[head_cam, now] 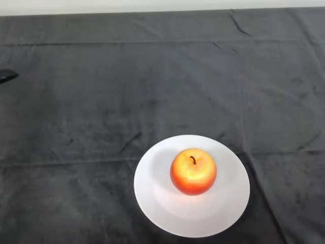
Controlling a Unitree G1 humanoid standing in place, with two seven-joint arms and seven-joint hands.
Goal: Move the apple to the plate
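A red and yellow apple (193,171) stands upright, stem up, in the middle of a white round plate (152,195). The plate lies on the dark cloth at the lower centre-right of the head view. Only a small black tip of my left hand (7,76) shows at the view's left edge. It is far from the plate and touches neither the apple nor the plate.
The dark, creased cloth (162,86) covers the whole table. Its far edge (162,13) runs along the top of the view against a pale wall.
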